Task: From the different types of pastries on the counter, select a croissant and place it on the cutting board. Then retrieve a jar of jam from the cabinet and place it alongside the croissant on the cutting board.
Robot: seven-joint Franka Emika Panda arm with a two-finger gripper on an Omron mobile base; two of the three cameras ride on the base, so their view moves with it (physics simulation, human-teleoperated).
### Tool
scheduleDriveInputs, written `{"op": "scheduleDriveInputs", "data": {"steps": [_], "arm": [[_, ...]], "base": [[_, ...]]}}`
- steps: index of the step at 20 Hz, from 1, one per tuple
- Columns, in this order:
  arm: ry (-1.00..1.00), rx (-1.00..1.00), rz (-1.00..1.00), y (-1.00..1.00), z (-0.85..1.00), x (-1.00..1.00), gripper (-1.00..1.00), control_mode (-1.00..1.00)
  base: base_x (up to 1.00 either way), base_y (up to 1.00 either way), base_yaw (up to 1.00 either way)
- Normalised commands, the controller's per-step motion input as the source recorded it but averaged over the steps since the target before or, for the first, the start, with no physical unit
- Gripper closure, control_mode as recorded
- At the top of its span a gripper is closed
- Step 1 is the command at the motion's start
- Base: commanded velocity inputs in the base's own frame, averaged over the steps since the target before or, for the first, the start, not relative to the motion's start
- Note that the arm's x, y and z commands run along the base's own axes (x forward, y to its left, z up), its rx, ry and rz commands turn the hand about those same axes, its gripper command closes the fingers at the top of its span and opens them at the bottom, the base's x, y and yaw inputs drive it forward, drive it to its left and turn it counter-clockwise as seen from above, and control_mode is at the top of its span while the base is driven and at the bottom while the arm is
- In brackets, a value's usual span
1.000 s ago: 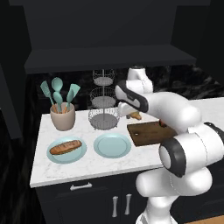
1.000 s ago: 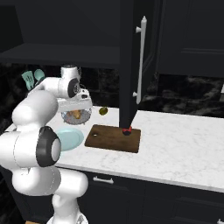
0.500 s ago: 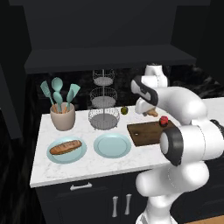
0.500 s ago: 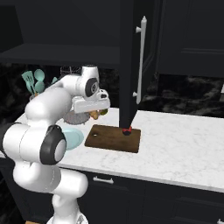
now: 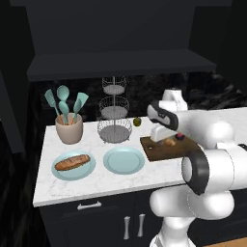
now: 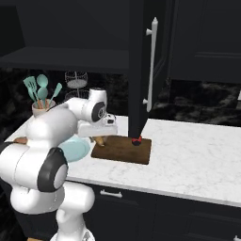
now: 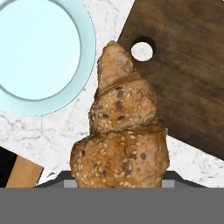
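Note:
My gripper [image 5: 163, 140] [image 6: 100, 137] is shut on the croissant [image 5: 170, 142] [image 6: 100, 140], a golden-brown seeded crescent, just over the left end of the dark wooden cutting board [image 5: 164, 150] [image 6: 124, 149]. In the hand view the croissant [image 7: 120, 131] hangs over the board's corner [image 7: 188, 78] near its round hole and hides my fingertips. A small red jar of jam [image 5: 180, 136] [image 6: 137, 140] sits at the board's far edge. The longer loaf [image 5: 72, 162] lies on a teal plate at the left of the white marble counter [image 5: 96, 183]. The black wall cabinet [image 5: 120, 43] hangs above.
An empty teal plate [image 5: 124, 160] [image 7: 39, 52] lies just left of the board. Behind it stand a wire tiered stand [image 5: 115, 116], a small green fruit [image 5: 137, 121] and a utensil pot [image 5: 69, 129]. An open black cabinet door [image 6: 141, 66] hangs over the board's far side.
The arm has swung to the right and come down with the croissant, from beside the wire stand to just over the cutting board's left end.

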Motion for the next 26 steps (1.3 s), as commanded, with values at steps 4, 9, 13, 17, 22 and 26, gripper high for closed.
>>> {"op": "scheduleDriveInputs", "data": {"steps": [4,9,13,17,22,26], "arm": [[0.00,0.10,0.00,-0.56,0.00,0.85,1.00,-1.00],[0.01,0.03,0.00,0.00,-0.08,0.20,1.00,-1.00],[0.18,-0.11,0.00,0.00,-0.95,0.06,1.00,-1.00],[0.18,-0.11,0.00,0.00,-0.92,0.00,1.00,-1.00],[0.00,0.06,0.01,-0.19,-0.02,0.48,1.00,-1.00],[-0.05,0.01,0.02,-0.21,0.11,0.55,1.00,-1.00]], "base": [[0.00,0.00,0.00],[0.00,0.00,0.00],[0.00,0.00,0.00],[0.00,0.00,0.00],[0.00,0.00,0.00],[0.00,0.00,0.00]]}}
